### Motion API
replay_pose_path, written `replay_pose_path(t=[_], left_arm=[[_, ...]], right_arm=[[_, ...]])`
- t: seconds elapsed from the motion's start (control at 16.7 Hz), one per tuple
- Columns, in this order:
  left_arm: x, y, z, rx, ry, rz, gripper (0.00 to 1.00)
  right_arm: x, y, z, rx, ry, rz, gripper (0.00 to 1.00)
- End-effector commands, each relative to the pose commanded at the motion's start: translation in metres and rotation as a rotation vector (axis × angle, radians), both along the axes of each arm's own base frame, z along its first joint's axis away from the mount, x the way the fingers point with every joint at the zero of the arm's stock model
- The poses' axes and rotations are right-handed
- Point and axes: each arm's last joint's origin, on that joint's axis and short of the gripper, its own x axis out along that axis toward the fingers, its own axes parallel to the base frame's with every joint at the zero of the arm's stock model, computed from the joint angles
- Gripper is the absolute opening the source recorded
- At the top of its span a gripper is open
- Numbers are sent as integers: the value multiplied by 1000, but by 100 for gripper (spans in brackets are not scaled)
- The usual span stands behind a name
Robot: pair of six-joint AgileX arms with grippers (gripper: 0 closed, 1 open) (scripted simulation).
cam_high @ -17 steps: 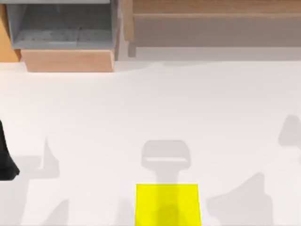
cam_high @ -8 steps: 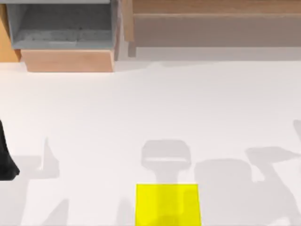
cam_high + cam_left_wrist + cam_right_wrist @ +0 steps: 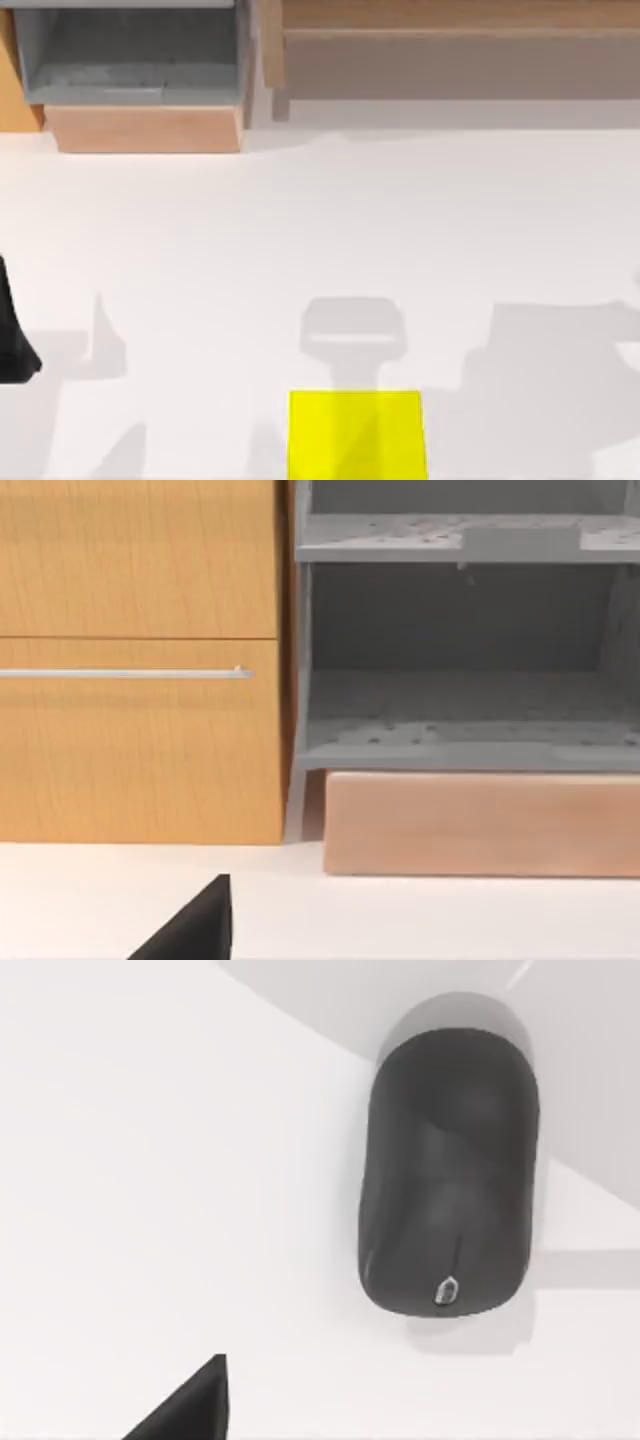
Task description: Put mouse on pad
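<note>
The pad is a flat, bright yellow square lying at the table's front edge near the middle, with nothing on it. The mouse is dark grey and rounded, with a small scroll wheel, and rests on the white table right below my right wrist camera. A black part of my right gripper juts in at that view's edge, apart from the mouse. My left gripper sits parked at the table's far left edge, and a black part of it also appears in the left wrist view.
A grey open shelf unit on a pale wooden base stands at the back left beside an orange wooden cabinet with a metal handle. A long wooden ledge runs along the back right. Arm shadows fall over the table's right.
The large shadow on the table's right side has shifted and spread, and the shadow that lay over the pad's front has changed shape. The left arm has not moved.
</note>
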Motion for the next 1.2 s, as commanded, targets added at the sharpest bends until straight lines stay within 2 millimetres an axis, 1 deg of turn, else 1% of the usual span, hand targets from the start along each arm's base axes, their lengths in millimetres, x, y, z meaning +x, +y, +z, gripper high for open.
replay_pose_path(t=[0.18,0.3,0.42,0.66,0.78,0.9,1.08,1.2], left_arm=[[0,0,0,0,0,0,100],[0,0,0,0,0,0,100],[0,0,0,0,0,0,100],[0,0,0,0,0,0,100],[0,0,0,0,0,0,100],[0,0,0,0,0,0,100],[0,0,0,0,0,0,100],[0,0,0,0,0,0,100]], right_arm=[[0,1,-1,-1,-1,3,100],[1,1,-11,1,4,0,100],[3,0,-30,1,2,-1,100],[4,-1,-77,-2,-8,0,100],[1,0,-94,-1,-4,0,100],[0,0,-100,0,0,0,100],[0,0,-100,0,0,0,100],[0,0,-100,0,0,0,85]])
